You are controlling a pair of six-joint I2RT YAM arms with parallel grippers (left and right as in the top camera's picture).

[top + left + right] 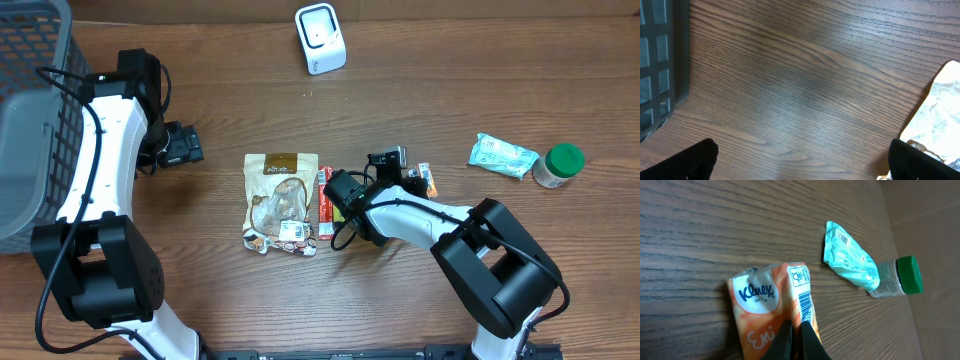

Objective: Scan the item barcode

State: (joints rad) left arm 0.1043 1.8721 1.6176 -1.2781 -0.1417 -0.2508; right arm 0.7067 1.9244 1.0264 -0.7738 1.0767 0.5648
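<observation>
My right gripper [795, 325] is shut on an orange Kleenex tissue pack [762, 305], pinching its near edge beside the printed barcode [804, 301]. From overhead that pack [427, 180] shows just right of the right gripper [408, 177], low over the table centre. The white barcode scanner [320, 38] stands at the back centre. My left gripper [184, 145] hovers at the left, open and holding nothing. In the left wrist view, the left gripper [802, 146] has bare wood between its wide-set fingers.
A brown snack bag [281, 200] and a red packet [325, 201] lie in the middle. A teal packet [503, 155] and a green-capped bottle [558, 165] are at the right. A grey mesh basket [35, 120] fills the left edge.
</observation>
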